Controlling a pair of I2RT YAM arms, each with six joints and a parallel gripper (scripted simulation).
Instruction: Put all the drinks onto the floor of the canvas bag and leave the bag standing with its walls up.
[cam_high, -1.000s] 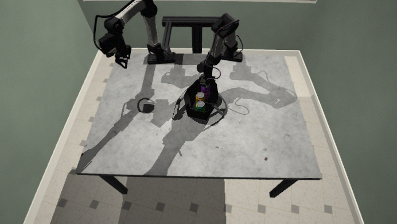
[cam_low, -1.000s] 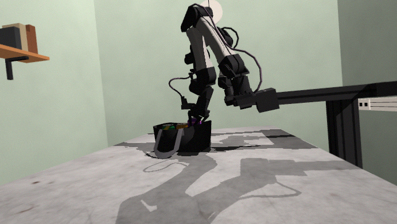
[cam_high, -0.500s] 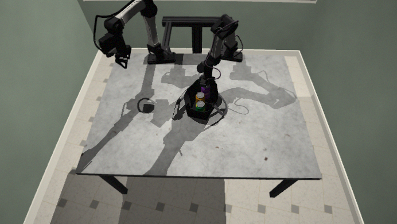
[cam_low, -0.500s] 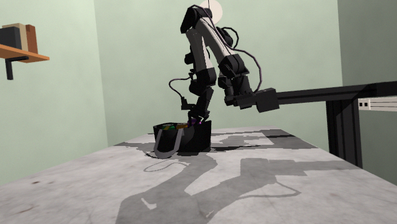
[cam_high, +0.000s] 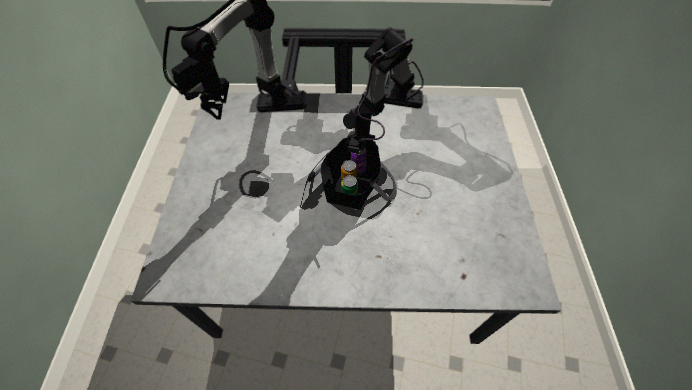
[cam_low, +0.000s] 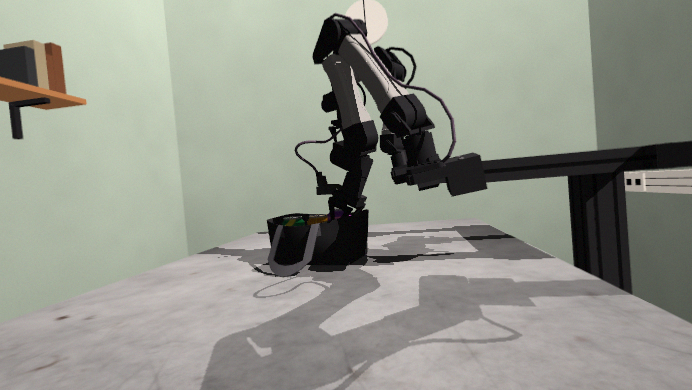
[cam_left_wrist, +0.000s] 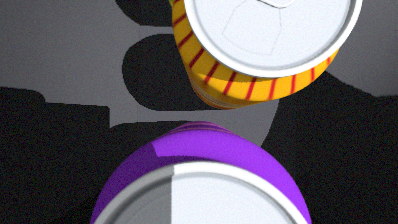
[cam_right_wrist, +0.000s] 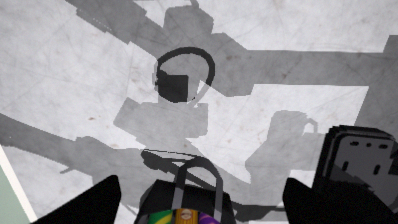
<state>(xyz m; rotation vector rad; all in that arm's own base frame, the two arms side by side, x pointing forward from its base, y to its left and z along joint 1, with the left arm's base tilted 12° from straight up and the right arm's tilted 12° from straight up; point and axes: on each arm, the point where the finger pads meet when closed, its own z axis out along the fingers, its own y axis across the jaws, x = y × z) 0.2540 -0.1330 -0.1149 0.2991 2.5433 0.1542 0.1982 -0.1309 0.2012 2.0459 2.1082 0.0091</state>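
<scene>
In the middle of the top view, the black bag (cam_high: 345, 201) (cam_low: 350, 245) (cam_left_wrist: 75, 75) (cam_right_wrist: 157, 192) stands walls up, with the green can (cam_high: 349, 187) (cam_low: 294, 221) (cam_right_wrist: 161, 218), orange can (cam_high: 349, 172) (cam_low: 317, 219) (cam_left_wrist: 260, 87) (cam_right_wrist: 186, 217) and purple can (cam_high: 359, 162) (cam_low: 336, 215) (cam_left_wrist: 215, 145) (cam_right_wrist: 207, 219) inside. The left gripper (cam_high: 356, 147) (cam_low: 345, 207) has its fingers clamped on the purple can. At upper left, the right gripper (cam_high: 216, 107) (cam_right_wrist: 201, 186) holds its fingers wide apart.

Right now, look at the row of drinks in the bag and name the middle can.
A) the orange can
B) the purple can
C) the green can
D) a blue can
A: the orange can sits between the green can and the purple can, as the top and right wrist views show.
</scene>
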